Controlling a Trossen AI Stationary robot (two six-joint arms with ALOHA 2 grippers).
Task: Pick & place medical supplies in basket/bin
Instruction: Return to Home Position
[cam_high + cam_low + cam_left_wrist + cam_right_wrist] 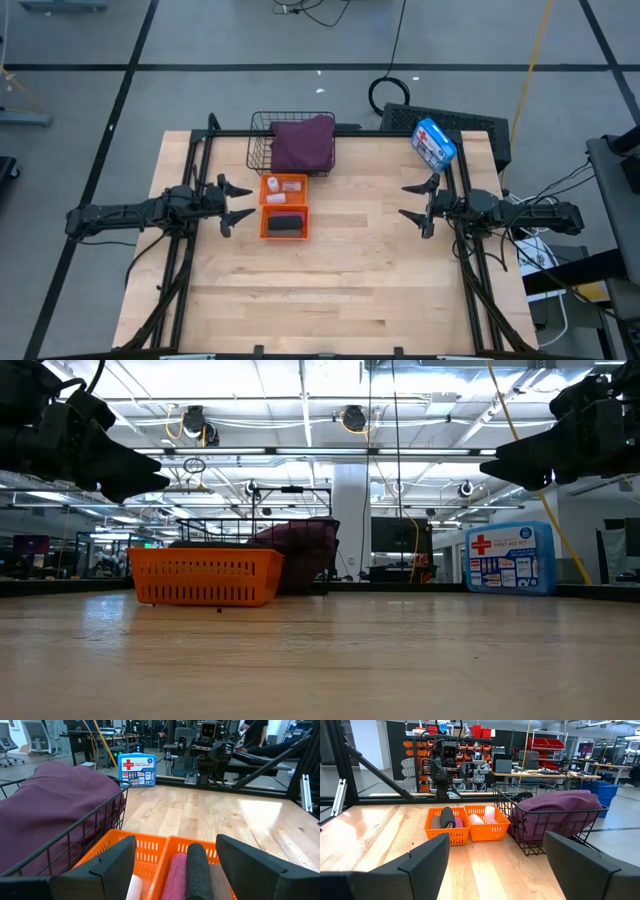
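1. The maroon cloth (303,143) lies heaped in the black wire basket (256,150) and bulges above the rim. I reckon a jolt to the basket could let a fold slump over the side.
2. The two orange trays sit in a row right against the basket. They hold white bandage rolls in the one nearest the basket, and the black roll (285,225) and pink roll (175,875) in the other.
3. My left gripper (243,202) hovers just beside the trays with its fingers spread and holding nothing. A careless swing inward could shove the trays.
4. My right gripper (405,201) hangs well apart from the trays, also spread and empty. It is nearer the first-aid kit (433,142).
5. Both arms reach level and inward from the table's sides.
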